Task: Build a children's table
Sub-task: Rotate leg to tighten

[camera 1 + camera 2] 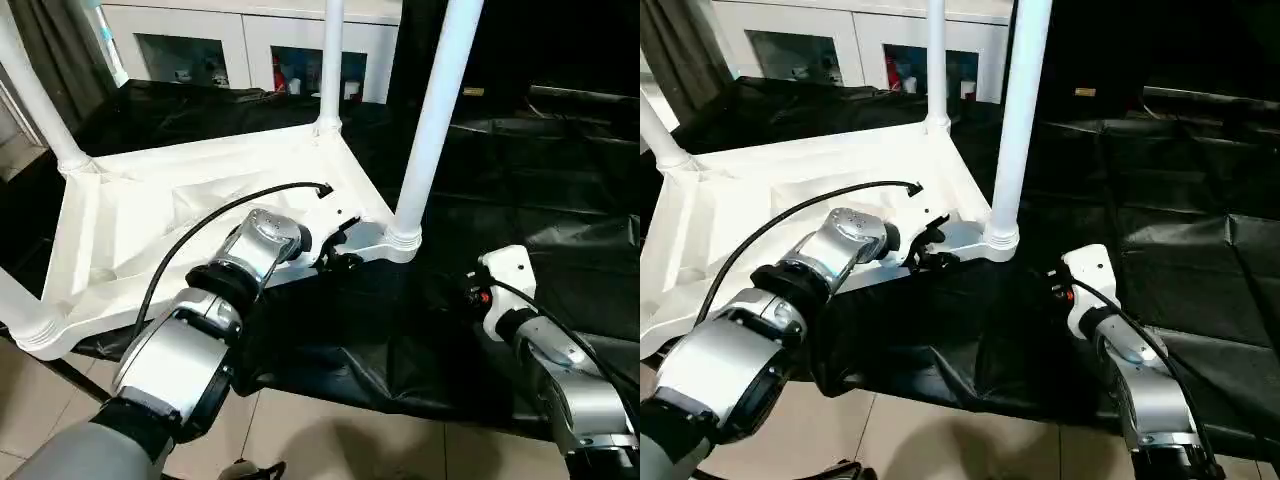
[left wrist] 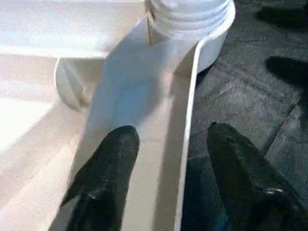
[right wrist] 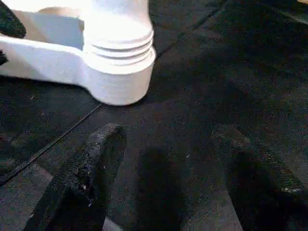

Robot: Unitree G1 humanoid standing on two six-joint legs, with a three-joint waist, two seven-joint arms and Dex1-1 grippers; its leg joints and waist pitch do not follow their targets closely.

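Observation:
The children's table lies upside down on a black cloth: a white ribbed tabletop with legs standing up from its corner sockets. The nearest right leg rises from its socket, and another leg stands behind it. My left gripper is open at the tabletop's near rim, just short of that socket. One finger is inside the rim and the other outside, both apart from it. My right gripper is open over the cloth, a little to the right of the socket, with nothing between its fingers.
Black cloth covers the work surface and hangs over its near edge above a tiled floor. A white glass-door cabinet stands at the back. A black cable arches over my left forearm.

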